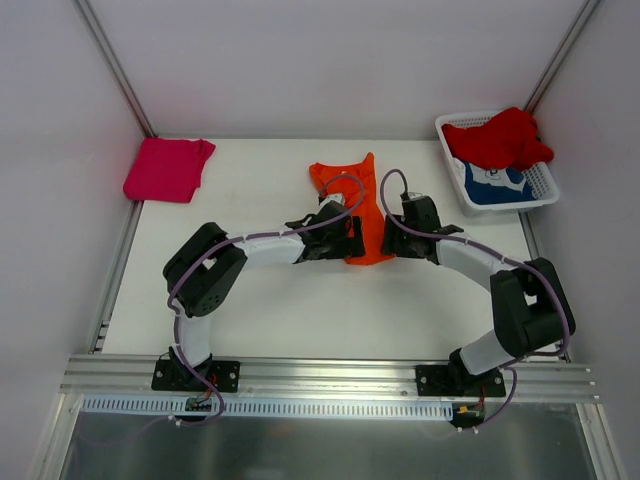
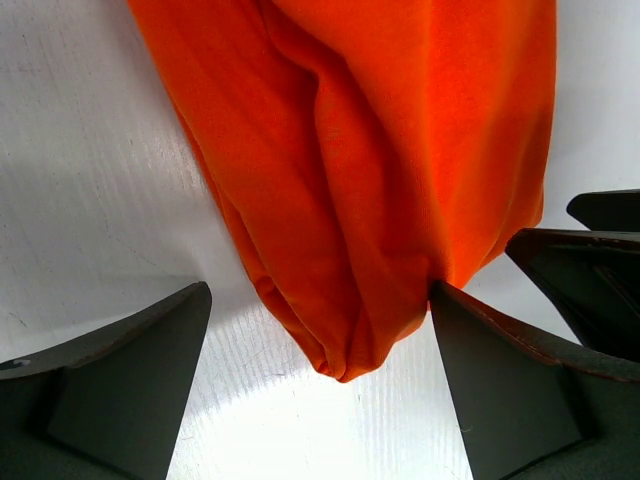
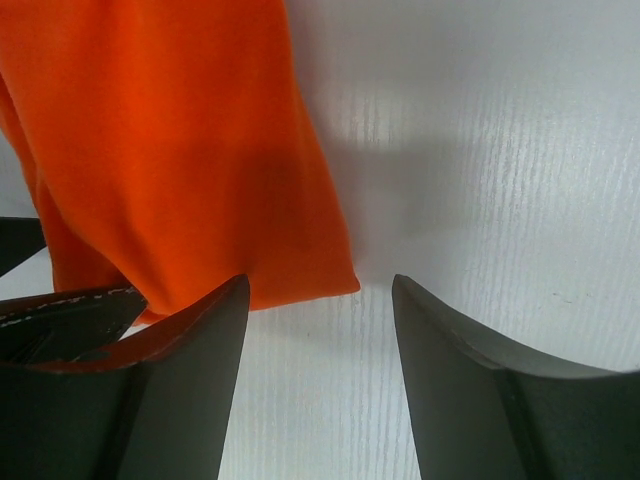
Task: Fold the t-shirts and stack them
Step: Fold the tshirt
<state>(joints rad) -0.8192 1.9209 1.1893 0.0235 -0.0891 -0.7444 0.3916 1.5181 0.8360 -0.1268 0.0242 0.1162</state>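
Note:
The orange t-shirt (image 1: 360, 200) lies as a long folded strip in the middle of the table. Both grippers are at its near end. My left gripper (image 1: 345, 238) is open, and the bunched end of the orange t-shirt (image 2: 380, 170) reaches in between its fingers (image 2: 120, 380), touching the right one. My right gripper (image 3: 320, 280) is open too, with the shirt's corner (image 3: 170, 150) between the tips. A magenta-pink t-shirt (image 1: 168, 168) lies folded at the far left. The red t-shirt (image 1: 500, 138) and the blue t-shirt (image 1: 495, 185) sit in the basket.
The white lattice basket (image 1: 545, 190) stands at the far right corner of the table. Walls close in the table on the left, back and right. The two grippers are close together, each seeing a finger of the other at its frame edge.

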